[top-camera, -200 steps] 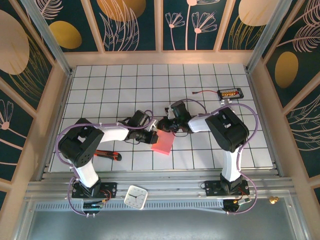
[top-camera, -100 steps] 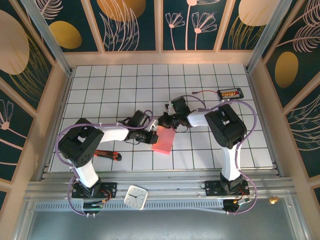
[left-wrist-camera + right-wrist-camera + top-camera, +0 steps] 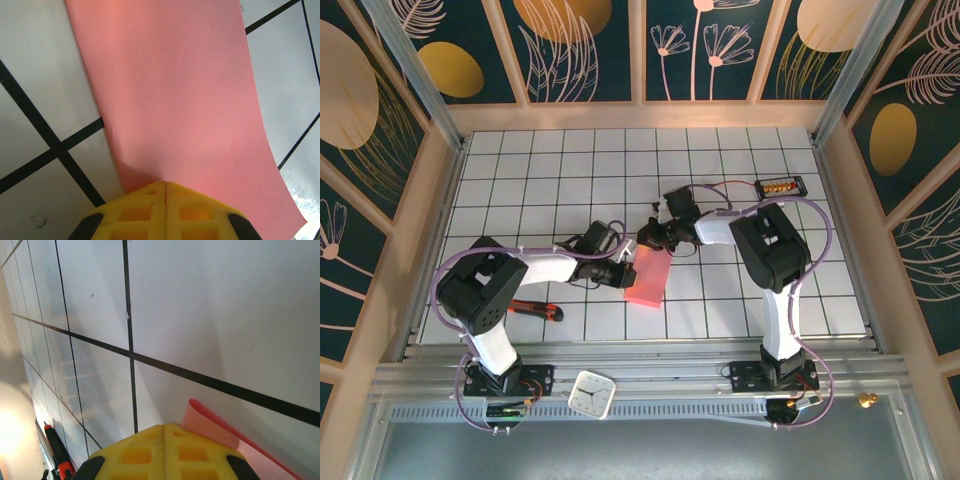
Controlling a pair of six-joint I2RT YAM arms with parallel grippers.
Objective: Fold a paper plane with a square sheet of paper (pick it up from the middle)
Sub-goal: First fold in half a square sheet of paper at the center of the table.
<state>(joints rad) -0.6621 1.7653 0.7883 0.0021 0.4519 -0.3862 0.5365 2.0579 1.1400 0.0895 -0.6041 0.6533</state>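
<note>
The square sheet of paper (image 3: 648,280), salmon pink, lies folded into a narrow strip on the tiled table near the middle. My left gripper (image 3: 624,273) is shut at the strip's left edge. In the left wrist view its yellow fingertips (image 3: 165,183) meet tip to tip and rest on the paper (image 3: 180,100), which lies flat. My right gripper (image 3: 651,238) is shut at the strip's far end. In the right wrist view its closed tips (image 3: 166,426) sit beside a curled fold of the paper (image 3: 210,423) that lifts off the table.
A red-handled black tool (image 3: 535,309) lies by the left arm, also seen from the right wrist (image 3: 57,457). A small white clock (image 3: 591,392) sits on the near rail. A black device with a cable (image 3: 781,186) lies at the far right. Wooden walls ring the table.
My right gripper has slid a little away from me along the paper's far end. The strip now lies longer and flatter. The left gripper has stayed put.
</note>
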